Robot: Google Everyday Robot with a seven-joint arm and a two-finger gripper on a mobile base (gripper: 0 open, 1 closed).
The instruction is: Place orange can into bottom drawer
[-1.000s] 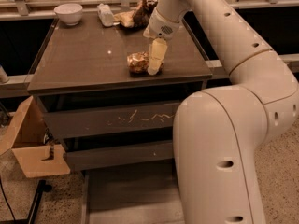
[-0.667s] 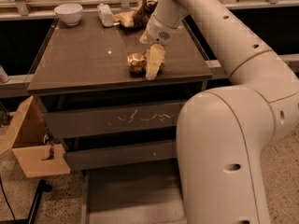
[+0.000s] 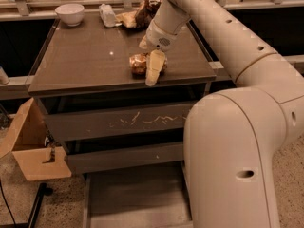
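The orange can (image 3: pixel 137 63) lies on its side on the brown cabinet top (image 3: pixel 85 56), near the front edge. My gripper (image 3: pixel 152 72) has come down over the can from above; its pale near side covers the can's middle, and it is still wide open, not yet gripping the can. The can still rests on the top. The bottom drawer (image 3: pixel 137 196) is pulled out at floor level below, showing a smooth grey-brown floor with nothing in it.
A white bowl (image 3: pixel 70 13), a clear plastic bottle (image 3: pixel 108 14) and a brown snack bag (image 3: pixel 142 12) sit at the back of the top. A scratched drawer front (image 3: pixel 142 120) and a plain one (image 3: pixel 123 158) are closed. A cardboard box (image 3: pixel 28 148) stands at the left. My arm's bulk (image 3: pixel 237 151) fills the right.
My gripper has moved down and slightly left over the can. The can has not moved.
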